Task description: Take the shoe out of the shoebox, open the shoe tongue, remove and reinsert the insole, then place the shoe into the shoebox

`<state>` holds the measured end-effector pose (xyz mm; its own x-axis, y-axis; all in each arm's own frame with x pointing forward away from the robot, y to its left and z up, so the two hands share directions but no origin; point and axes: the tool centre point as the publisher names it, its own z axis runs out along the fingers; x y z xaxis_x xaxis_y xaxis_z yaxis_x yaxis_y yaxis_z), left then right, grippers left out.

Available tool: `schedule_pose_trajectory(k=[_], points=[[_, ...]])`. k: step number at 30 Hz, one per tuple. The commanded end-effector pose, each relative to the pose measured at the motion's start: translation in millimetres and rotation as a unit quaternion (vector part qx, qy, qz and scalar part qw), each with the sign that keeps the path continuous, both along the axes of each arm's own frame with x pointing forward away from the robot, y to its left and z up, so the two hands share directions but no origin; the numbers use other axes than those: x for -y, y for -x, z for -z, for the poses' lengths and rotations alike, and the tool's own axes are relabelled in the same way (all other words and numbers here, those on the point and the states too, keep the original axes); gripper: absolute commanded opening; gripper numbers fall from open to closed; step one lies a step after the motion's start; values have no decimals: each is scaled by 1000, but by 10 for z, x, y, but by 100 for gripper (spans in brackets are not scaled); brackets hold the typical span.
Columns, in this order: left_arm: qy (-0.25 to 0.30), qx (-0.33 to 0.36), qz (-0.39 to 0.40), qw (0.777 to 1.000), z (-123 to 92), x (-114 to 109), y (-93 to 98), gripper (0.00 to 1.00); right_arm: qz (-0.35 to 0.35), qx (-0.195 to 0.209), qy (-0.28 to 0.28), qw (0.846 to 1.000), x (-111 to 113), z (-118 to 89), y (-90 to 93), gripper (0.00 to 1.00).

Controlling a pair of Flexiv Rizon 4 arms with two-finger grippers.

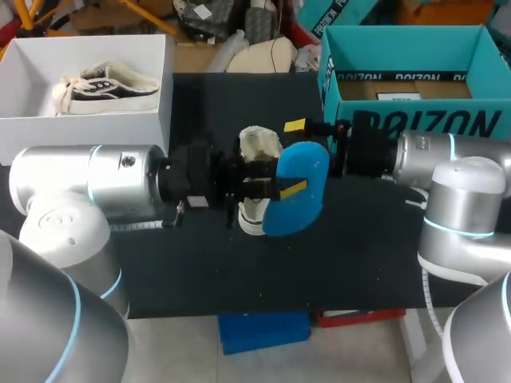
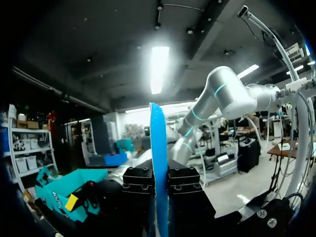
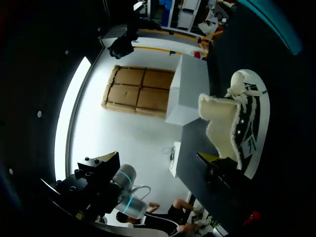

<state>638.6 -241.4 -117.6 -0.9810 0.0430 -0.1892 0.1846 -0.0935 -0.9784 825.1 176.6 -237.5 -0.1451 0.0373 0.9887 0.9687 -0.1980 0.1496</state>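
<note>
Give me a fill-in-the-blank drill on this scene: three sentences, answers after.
1. The left gripper is shut on the blue ___.
2. One shoe lies inside the ___ shoebox.
3. The open box at the table's right rear is ___.
Missing words: insole; white; teal.

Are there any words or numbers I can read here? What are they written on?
Teal box, front wall: big dark letters, a brand name, so left unspelled.
Teal box, inner back wall: the same lettering, smaller.
White label inside it: too small to read.
Shoe, side of the upper: dark marks, too blurred to read.
White shoebox, blue insole: no writing seen.
</note>
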Motion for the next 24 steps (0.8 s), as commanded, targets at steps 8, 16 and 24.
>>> schedule_pose_trajectory(k=[8,16,24], points=[[-28,205,-80,975,663,-171,-138,0,2,-1,1,1000,-20,3,4,100],[-28,205,-80,975,663,-171,-138,0,2,-1,1,1000,-20,3,4,100],[-28,205,-80,975,663,-171,-138,0,2,-1,1,1000,-20,3,4,100]])
